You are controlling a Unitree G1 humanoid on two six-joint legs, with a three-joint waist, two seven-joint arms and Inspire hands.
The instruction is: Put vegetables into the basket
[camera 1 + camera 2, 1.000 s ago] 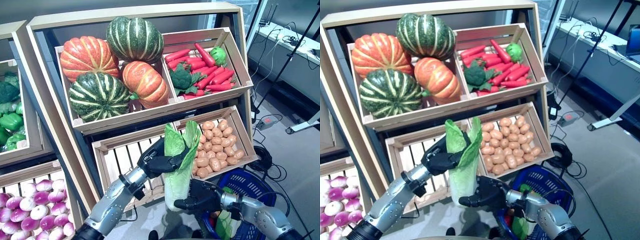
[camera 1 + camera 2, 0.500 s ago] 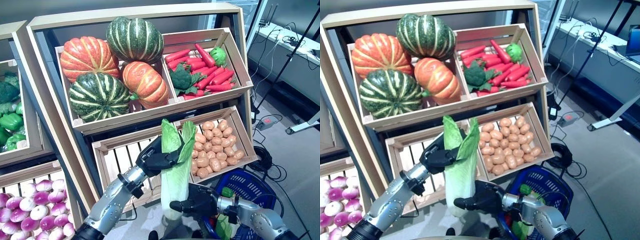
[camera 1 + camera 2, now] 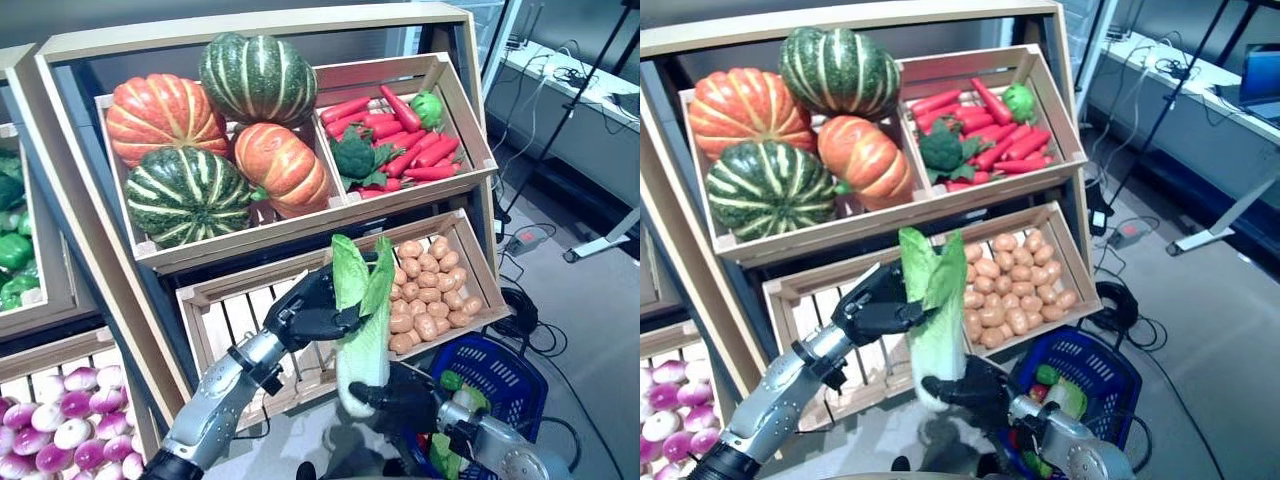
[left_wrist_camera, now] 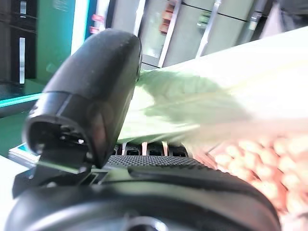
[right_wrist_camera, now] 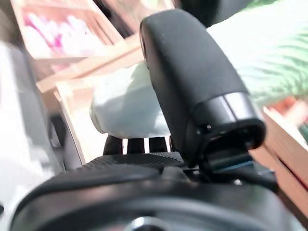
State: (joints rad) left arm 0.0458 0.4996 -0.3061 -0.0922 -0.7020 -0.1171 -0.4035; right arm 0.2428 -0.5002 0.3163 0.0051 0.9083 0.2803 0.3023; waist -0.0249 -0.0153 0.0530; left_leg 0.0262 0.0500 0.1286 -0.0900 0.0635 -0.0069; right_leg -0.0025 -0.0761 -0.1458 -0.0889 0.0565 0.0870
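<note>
cabbage (image 3: 362, 320): long, pale green leaves, white base, held upright just left of blue basket (image 3: 520, 372) | left hand (image 3: 312, 308): loosening on leaves | right hand (image 3: 405, 395): curled round base

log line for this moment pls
left hand: loosening on cabbage | right hand: closing on cabbage base | basket: below right

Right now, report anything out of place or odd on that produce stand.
One oddity: the lower-left slatted crate shows no produce, while its neighbours hold pumpkins, carrots and potatoes. The cabbage hangs upright in front of it, the left hand loosening on its leaves, with the right hand at its base.
</note>
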